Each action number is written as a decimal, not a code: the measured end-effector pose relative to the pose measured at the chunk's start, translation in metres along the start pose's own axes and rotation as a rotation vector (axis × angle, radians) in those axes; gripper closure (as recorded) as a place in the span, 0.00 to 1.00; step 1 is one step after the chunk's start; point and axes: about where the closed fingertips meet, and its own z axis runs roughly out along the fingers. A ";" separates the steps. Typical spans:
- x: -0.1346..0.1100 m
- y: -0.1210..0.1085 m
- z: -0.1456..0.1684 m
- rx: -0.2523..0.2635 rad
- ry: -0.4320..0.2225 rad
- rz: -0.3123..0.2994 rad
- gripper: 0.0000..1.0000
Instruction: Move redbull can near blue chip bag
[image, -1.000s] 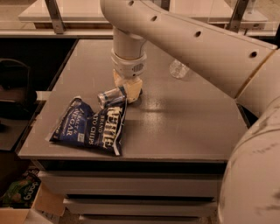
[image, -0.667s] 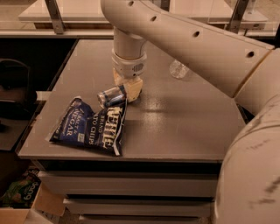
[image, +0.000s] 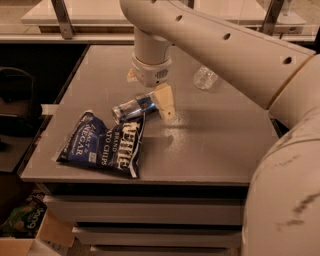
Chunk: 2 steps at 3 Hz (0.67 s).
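The redbull can (image: 133, 106) lies on its side on the grey table (image: 210, 145), its silver top pointing left and touching the top edge of the blue chip bag (image: 102, 142). The bag lies flat and crinkled at the table's front left, white lettering up. My gripper (image: 149, 95) hangs straight down from the white arm just above the can's right end. It is open: one beige finger (image: 164, 102) stands to the right of the can, and the other (image: 131, 75) shows behind it. The fingers do not hold the can.
A clear plastic water bottle (image: 205, 77) lies at the table's back right, behind the arm. The table's left edge drops to a dark gap, with a cardboard box (image: 20, 235) on the floor at lower left. Metal rack legs stand behind the table.
My gripper has shifted a little to the right, away from the can. The can and the bag lie where they were.
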 end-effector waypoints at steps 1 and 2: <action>0.010 -0.002 -0.017 0.025 0.026 0.016 0.00; 0.017 -0.004 -0.031 0.037 0.046 0.019 0.00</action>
